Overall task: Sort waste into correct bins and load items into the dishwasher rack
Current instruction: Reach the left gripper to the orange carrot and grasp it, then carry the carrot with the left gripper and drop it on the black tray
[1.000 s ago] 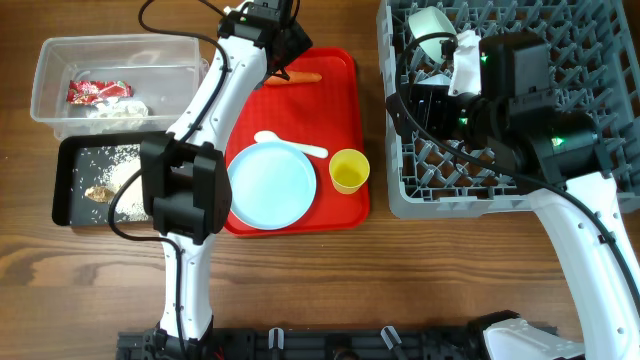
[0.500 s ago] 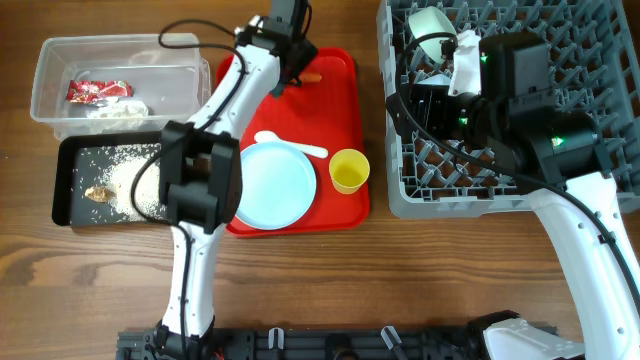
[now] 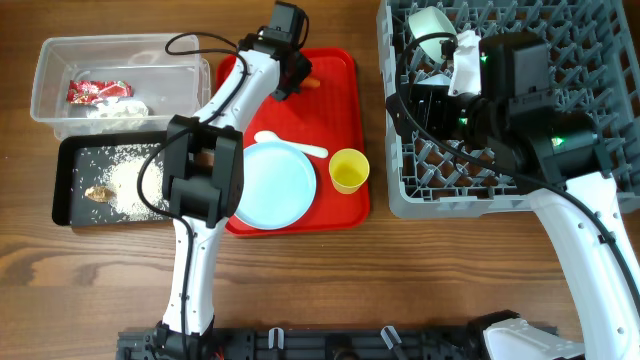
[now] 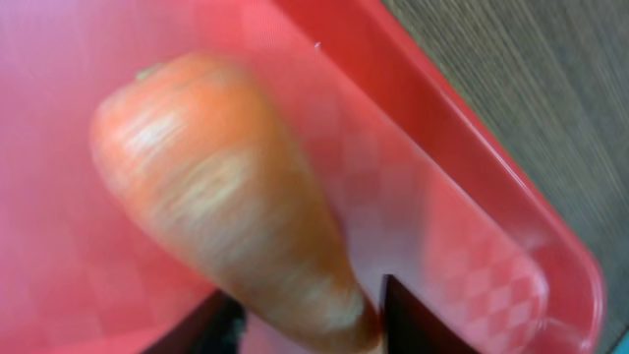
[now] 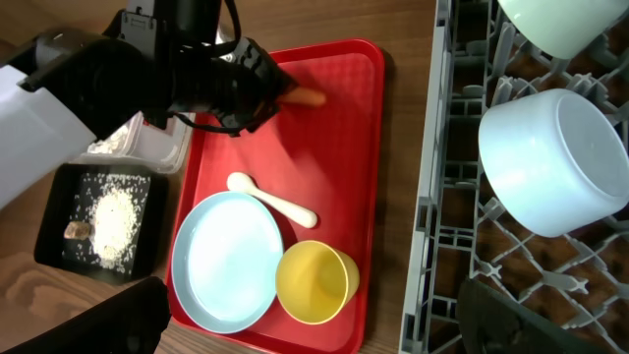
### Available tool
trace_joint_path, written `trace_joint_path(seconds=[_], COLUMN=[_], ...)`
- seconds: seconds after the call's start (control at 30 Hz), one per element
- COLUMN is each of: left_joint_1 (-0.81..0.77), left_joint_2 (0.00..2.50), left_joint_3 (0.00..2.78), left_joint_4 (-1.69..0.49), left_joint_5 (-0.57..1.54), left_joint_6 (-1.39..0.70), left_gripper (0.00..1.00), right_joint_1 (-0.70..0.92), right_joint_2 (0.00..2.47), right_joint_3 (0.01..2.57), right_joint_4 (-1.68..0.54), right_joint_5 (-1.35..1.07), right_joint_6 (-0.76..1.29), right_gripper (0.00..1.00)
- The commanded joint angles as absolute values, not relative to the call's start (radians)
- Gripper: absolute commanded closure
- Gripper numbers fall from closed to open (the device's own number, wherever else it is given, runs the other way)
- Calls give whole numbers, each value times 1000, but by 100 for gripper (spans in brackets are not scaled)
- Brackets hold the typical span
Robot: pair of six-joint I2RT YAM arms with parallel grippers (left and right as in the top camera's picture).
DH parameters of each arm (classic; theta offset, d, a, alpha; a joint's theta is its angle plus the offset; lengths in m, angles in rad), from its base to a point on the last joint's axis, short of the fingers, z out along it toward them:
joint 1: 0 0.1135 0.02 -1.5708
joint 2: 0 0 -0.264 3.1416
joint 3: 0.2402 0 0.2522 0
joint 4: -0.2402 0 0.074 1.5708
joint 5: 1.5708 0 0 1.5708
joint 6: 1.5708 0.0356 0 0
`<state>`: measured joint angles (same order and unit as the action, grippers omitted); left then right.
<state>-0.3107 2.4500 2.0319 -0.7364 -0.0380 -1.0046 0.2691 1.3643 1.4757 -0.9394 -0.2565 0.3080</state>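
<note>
Carrot point(image 4: 226, 206) is the one piece of waste not yet binned: it lies at the twelve o'clock edge of the red serving tray point(image 3: 340, 110), thick end toward the left wrist camera. The left gripper point(image 3: 291, 79) is down on it, one finger on each side of the thin end. That view is blurred, so I cannot tell whether the fingers are squeezing or only bracketing it. Going across the table from nine o'clock, the clear tub point(image 3: 120, 42) at about ten o'clock holds the red wrapper point(image 3: 98, 92) and the white tissue point(image 3: 115, 112). Just at its six o'clock side, the black tray point(image 3: 60, 180) holds the rice point(image 3: 125, 180) and a brown scrap point(image 3: 99, 192), so the sorting looks nearly finished. On the red serving tray, a white spoon point(image 3: 290, 145) lies near the centre. The light-blue plate point(image 3: 275, 185) sits at seven o'clock and the yellow cup point(image 3: 348, 171) at five o'clock; both wait to be loaded. At three o'clock of the table, the rack point(image 3: 470, 203) already carries a mint-green bowl point(image 5: 570, 25) and a pale bowl point(image 5: 555, 162), both near its eleven o'clock corner. The right gripper point(image 5: 314, 344) hangs over that corner with its fingers wide apart and nothing between them. By my judgement, binning the carrot and racking the plate and cup are what remain.
</note>
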Motion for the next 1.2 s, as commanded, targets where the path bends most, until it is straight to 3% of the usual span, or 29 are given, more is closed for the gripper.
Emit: trace_joint_path(seconds=[0.0,0.23,0.37,0.43,0.73,1.07,1.17], left_joint_1=[-257,-206,-189,-183,-169,-134,-63], left_joint_2=[2503,2503,2503,2502,2348,1967,1879], left_joint_3=[2027,2027,2027,2027,2080,2137,2137], left_joint_4=[-777,-883,-892,-892,-976,-1244,-1442], left_joint_5=[-34,-9,-9,-17,-27,-61,-327], left_joint_6=[-808,-593,-485,-474,-451,-423,-554], left_gripper=[66,65,90,96,96,96,96], right_joint_1=[271,271,271,271,271,271,271], right_joint_2=[1369,1369,1369,1369,1369,1369,1369], right_joint_3=[1480,1480,1480,1480,1480,1480,1480], right_joint_4=[-941,-944,-943,-943,-942,-926,-908], right_joint_5=[-240,-240,-240,-240,-240,-240,-241], right_joint_6=[289,288,287,289,288,289,289], right_gripper=[5,4,5,5,4,5,4])
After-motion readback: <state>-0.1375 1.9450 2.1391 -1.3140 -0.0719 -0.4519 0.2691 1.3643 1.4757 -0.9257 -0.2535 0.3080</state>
